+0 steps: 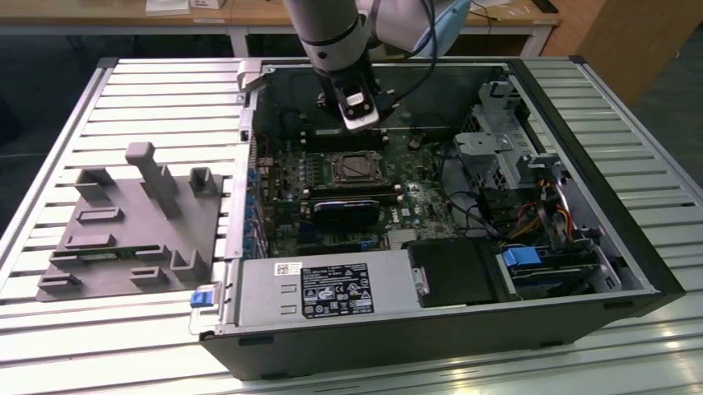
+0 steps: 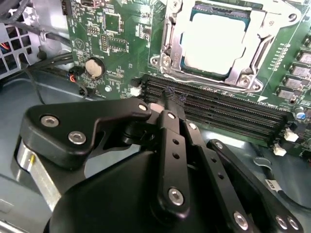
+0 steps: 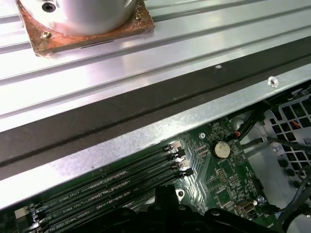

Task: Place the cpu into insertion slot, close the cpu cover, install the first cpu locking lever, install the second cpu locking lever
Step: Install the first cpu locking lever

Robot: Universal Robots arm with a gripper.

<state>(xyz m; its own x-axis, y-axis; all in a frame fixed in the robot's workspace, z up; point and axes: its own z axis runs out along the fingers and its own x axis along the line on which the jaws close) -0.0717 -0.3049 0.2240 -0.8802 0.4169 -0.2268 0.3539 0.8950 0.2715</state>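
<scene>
Exterior view: the grey arm reaches steeply down into the open black computer case (image 1: 615,222), its black gripper (image 1: 354,123) closed, empty, just beyond the dark-framed insertion slot (image 1: 354,167); there the pale silvery cpu (image 2: 216,43) sits under the closed silvery cpu cover (image 2: 250,60)

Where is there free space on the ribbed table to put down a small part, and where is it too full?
Free: the ribbed table beyond the grey fixture, between it and the computer case, and the strip along the exterior view's right edge. Crowded: inside the case around the cpu, where the gripper hangs above the motherboard.
</scene>
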